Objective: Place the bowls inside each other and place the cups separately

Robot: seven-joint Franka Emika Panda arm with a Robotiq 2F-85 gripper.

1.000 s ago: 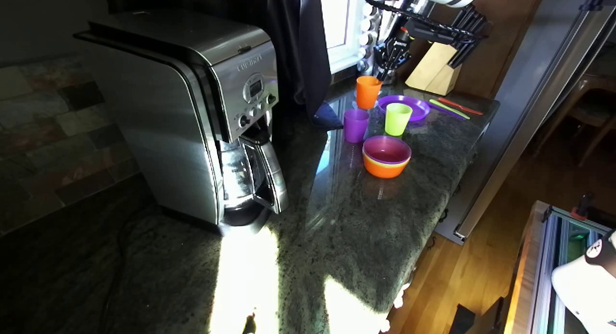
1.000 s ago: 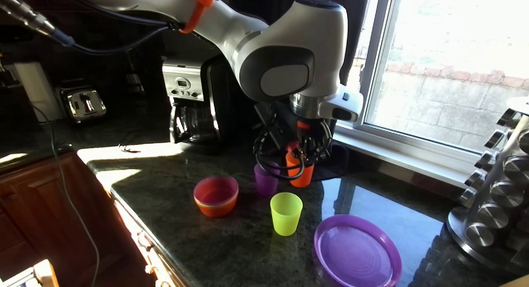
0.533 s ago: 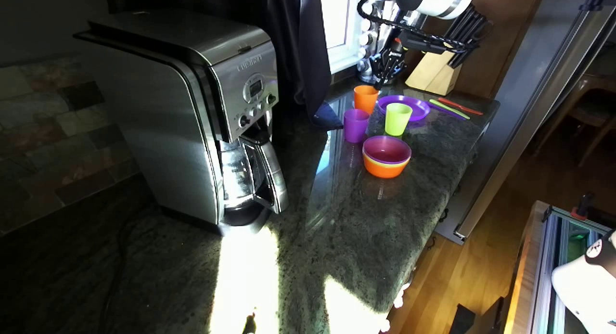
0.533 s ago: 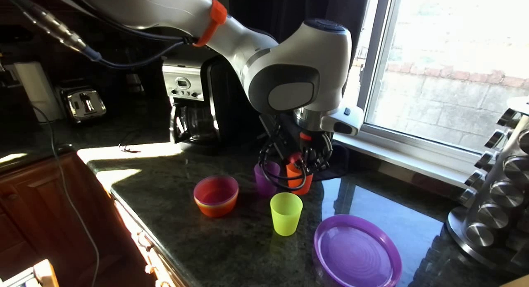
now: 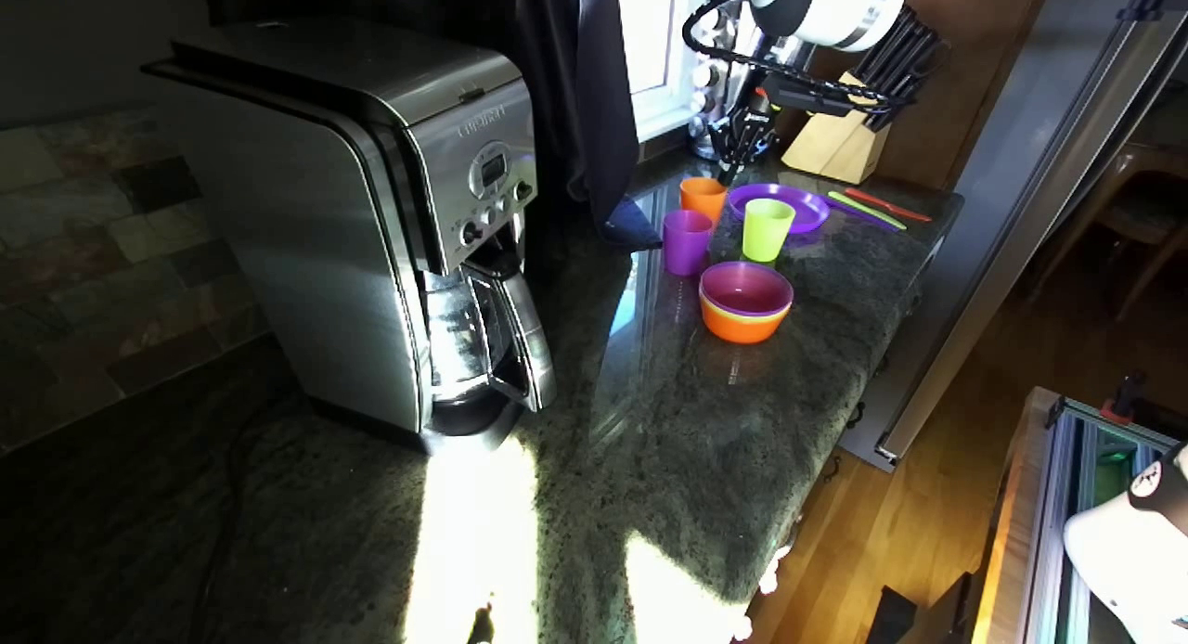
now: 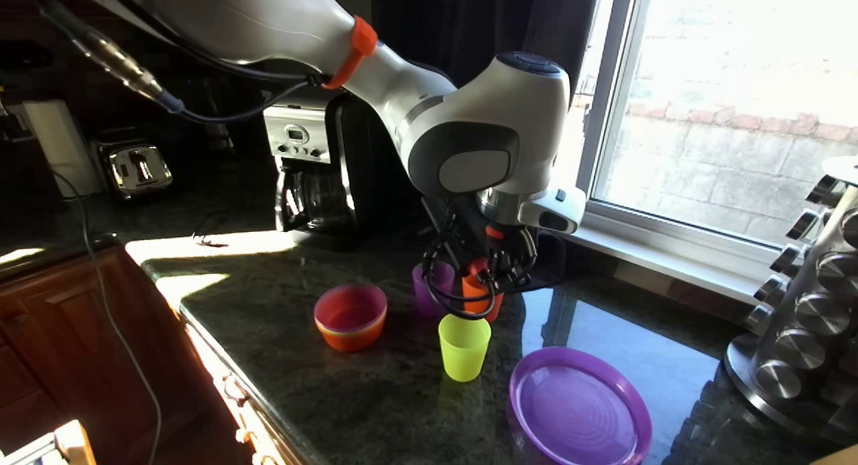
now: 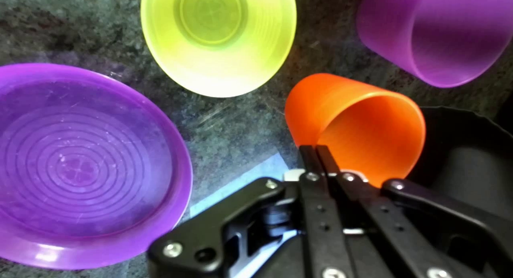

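Observation:
The bowls stand nested on the counter: the orange bowl (image 5: 742, 330) is outermost, a thin lime green rim shows above it, and the purple bowl (image 5: 745, 287) is on top. My gripper (image 7: 314, 148) is shut on the wall of the orange cup (image 7: 372, 137), one finger inside the cup and one outside. In an exterior view, this cup (image 5: 703, 197) is behind the purple cup (image 5: 687, 243); I cannot tell whether its base touches the counter. The lime green cup (image 6: 464, 351) stands upright, apart from the purple cup.
A purple plate (image 6: 580, 411) lies near the lime green cup, with plastic knives (image 5: 868, 210) beyond it. A coffee maker (image 5: 371, 236), a knife block (image 5: 835, 138), a spice rack (image 6: 804, 304) and a window sill (image 6: 670, 250) border the counter. A dark curtain hangs close by.
My gripper has moved down with the orange cup in it, bringing the cup lower behind the purple cup. The bowls and the other cups have not moved.

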